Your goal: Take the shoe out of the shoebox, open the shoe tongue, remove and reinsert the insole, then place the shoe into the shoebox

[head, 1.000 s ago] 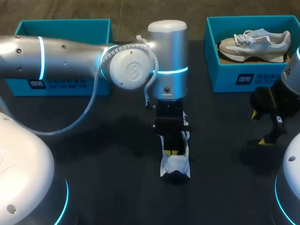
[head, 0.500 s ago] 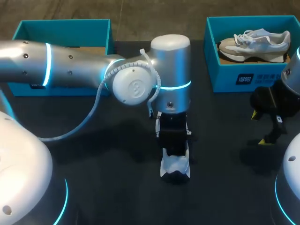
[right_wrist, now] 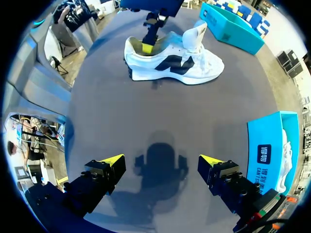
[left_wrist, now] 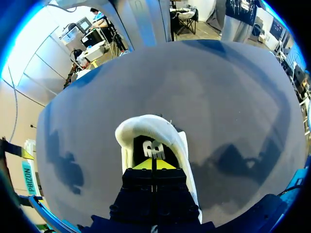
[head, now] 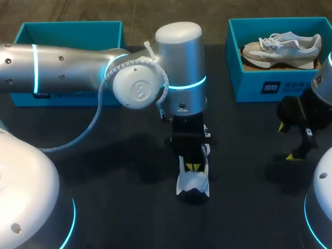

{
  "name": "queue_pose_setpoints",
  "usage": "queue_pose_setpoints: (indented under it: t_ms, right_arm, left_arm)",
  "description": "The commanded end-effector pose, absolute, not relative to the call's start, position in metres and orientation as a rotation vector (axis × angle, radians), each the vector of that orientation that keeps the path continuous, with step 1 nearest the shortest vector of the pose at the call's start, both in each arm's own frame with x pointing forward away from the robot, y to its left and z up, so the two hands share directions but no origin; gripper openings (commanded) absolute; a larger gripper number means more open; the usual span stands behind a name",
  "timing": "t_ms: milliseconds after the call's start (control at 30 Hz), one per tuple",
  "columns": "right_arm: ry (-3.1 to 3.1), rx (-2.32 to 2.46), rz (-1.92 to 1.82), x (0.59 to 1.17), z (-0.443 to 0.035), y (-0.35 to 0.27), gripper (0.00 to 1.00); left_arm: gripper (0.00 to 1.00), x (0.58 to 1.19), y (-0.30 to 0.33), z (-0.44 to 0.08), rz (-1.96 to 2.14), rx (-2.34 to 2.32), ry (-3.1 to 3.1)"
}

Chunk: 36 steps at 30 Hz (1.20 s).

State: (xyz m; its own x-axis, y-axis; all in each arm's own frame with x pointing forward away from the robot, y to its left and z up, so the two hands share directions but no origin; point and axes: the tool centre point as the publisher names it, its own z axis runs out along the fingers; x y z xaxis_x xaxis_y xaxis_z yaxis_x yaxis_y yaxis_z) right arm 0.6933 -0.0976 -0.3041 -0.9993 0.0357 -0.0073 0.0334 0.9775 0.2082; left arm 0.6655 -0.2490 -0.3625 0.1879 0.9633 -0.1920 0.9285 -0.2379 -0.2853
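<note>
A white shoe (head: 193, 182) with a dark side logo stands upright mid-table, heel toward the front edge. My left arm comes in from the left, and my left gripper (head: 193, 167) hangs over the shoe's heel opening. Its yellow tips are pressed together, and I see nothing between them. In the left wrist view the left gripper (left_wrist: 154, 164) sits just inside the white heel collar (left_wrist: 146, 127), above the black insole (left_wrist: 154, 148). The right wrist view shows the shoe (right_wrist: 175, 63) side-on with the left gripper (right_wrist: 147, 47) in its opening. My right gripper (head: 288, 141) (right_wrist: 161, 160) stands open above bare table at the right.
A teal shoebox (head: 270, 88) at the back right holds a grey and white shoe (head: 282, 47). Another teal shoebox (head: 67, 31) stands at the back left, partly behind my left arm. The dark tabletop (head: 129, 207) lies bare around the white shoe.
My left gripper dipped deeper into the shoe's opening, then rose so its yellow tips show again; the arm swung slightly right and back. The shoe and the right arm stayed put.
</note>
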Motion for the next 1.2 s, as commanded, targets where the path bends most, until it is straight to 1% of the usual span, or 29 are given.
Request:
queue_pose_setpoints:
  t_ms: [33, 567, 867, 967, 1200]
  right_arm:
    - [3.111, 0.056, 0.322, 0.692, -0.304, -0.097, 1.00]
    - [3.111, 0.056, 0.322, 0.692, -0.304, -0.097, 1.00]
    - [3.111, 0.056, 0.322, 0.692, -0.304, -0.097, 1.00]
    - [3.111, 0.056, 0.322, 0.692, -0.304, -0.097, 1.00]
    - [3.111, 0.056, 0.322, 0.692, -0.304, -0.097, 1.00]
  left_arm:
    - [0.00, 0.660, -0.251, -0.367, 0.503, -2.355, -1.846]
    - [0.00, 0.645, -0.254, -0.405, 0.519, -2.301, -1.742]
    - [0.00, 0.646, -0.250, -0.415, 0.409, -2.348, -1.817]
    - [0.00, 0.649, -0.248, -0.410, 0.419, -2.339, -1.826]
    - [0.00, 0.656, -0.246, -0.380, 0.485, -2.323, -1.822]
